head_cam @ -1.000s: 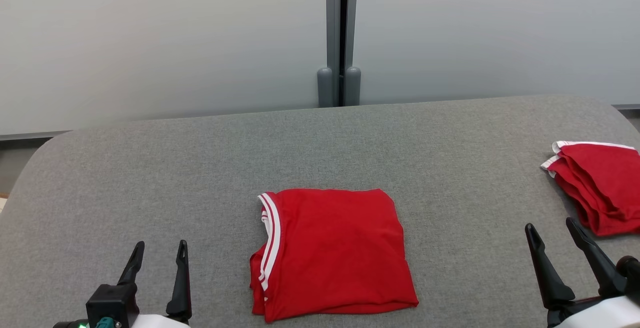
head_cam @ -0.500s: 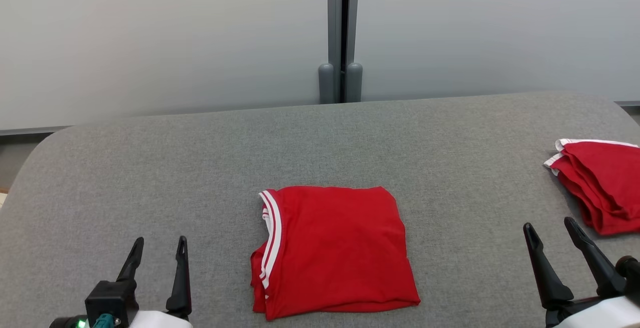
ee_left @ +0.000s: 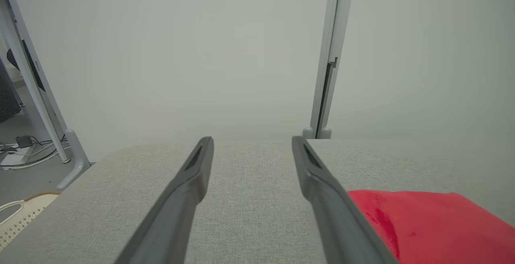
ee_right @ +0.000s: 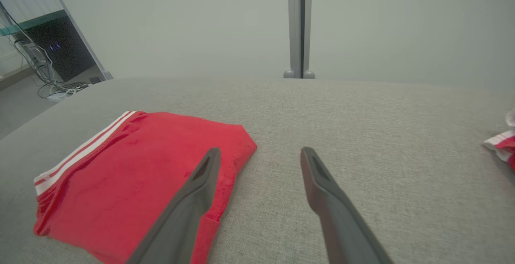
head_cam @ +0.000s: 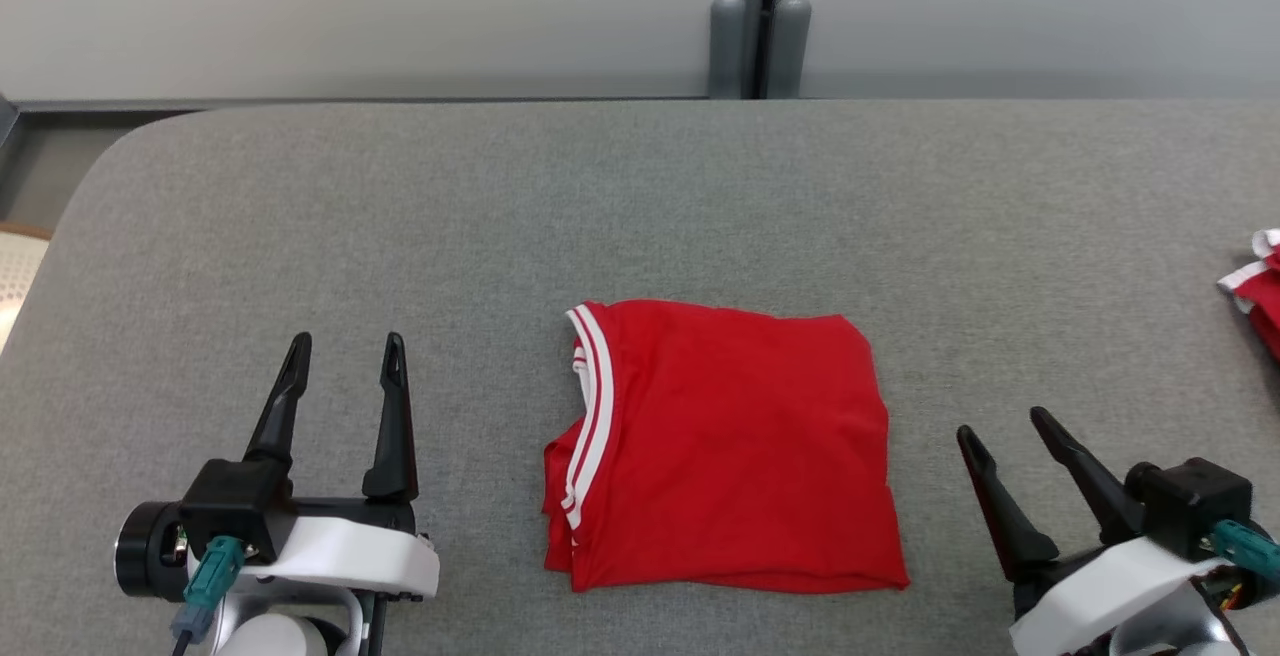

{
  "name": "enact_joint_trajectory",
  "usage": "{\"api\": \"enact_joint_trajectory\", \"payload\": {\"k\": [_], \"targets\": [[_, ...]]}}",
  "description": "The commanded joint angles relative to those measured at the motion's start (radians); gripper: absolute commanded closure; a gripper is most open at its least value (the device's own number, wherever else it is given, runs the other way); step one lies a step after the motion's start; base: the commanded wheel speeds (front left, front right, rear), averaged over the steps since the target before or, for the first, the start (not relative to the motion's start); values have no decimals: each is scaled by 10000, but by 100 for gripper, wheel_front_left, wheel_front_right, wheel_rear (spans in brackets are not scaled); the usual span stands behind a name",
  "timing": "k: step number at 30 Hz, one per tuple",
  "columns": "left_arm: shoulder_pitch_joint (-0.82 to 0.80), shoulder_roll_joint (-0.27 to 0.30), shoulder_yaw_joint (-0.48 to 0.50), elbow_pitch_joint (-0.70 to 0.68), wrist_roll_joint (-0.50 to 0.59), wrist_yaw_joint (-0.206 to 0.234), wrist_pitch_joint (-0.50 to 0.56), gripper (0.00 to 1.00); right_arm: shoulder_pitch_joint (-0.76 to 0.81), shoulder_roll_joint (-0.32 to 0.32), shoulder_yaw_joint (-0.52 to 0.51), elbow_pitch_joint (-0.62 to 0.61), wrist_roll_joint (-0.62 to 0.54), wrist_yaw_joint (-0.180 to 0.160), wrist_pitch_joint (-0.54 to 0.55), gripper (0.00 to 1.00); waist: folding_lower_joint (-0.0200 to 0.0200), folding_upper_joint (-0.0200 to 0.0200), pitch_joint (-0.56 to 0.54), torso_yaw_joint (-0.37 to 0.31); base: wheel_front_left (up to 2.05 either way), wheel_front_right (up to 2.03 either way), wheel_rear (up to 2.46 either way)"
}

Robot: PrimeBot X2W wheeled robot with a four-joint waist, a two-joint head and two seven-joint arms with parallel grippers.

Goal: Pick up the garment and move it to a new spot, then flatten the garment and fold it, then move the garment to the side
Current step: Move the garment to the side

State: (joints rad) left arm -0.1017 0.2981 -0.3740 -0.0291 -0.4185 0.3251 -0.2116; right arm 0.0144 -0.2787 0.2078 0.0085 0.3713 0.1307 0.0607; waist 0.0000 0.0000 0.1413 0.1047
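Observation:
A red garment [head_cam: 725, 446] with white stripes along its left edge lies folded into a square on the grey padded table [head_cam: 640, 196]. To its left, my left gripper [head_cam: 345, 348] hovers open and empty, fingers pointing toward the far edge. On the garment's right, my right gripper [head_cam: 1000, 423] is open and empty as well. The left wrist view catches the garment [ee_left: 430, 223] at the lower right, beside that gripper [ee_left: 251, 141]. In the right wrist view the garment [ee_right: 132, 175] lies to the left of the open gripper [ee_right: 260, 150].
Another red and white piece of clothing [head_cam: 1262, 286] lies at the table's right edge, also seen as a striped corner [ee_right: 503, 145] in the right wrist view. A grey wall with a vertical post [head_cam: 758, 16] stands behind the table. A pale perforated basket [ee_left: 18, 215] sits beyond the table's left edge.
The head camera has tilted down and turned left, so the whole picture shifted. Both grippers show more fully and stay open. The folded garment has not moved on the table.

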Motion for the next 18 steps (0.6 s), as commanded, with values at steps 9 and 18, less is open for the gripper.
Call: {"api": "enact_joint_trajectory", "payload": {"k": [9,18], "targets": [[-773,-386,-22,34,248,-171,-377,0,-1506,36,1569,2781,965,0,-395,0,0,0,1292,909,0,0,0],[-872,-521,208,-86,434,-312,-522,0,-1998,48,2804,4244,1893,3,-391,100,0,0,1326,988,0,0,0]]}}
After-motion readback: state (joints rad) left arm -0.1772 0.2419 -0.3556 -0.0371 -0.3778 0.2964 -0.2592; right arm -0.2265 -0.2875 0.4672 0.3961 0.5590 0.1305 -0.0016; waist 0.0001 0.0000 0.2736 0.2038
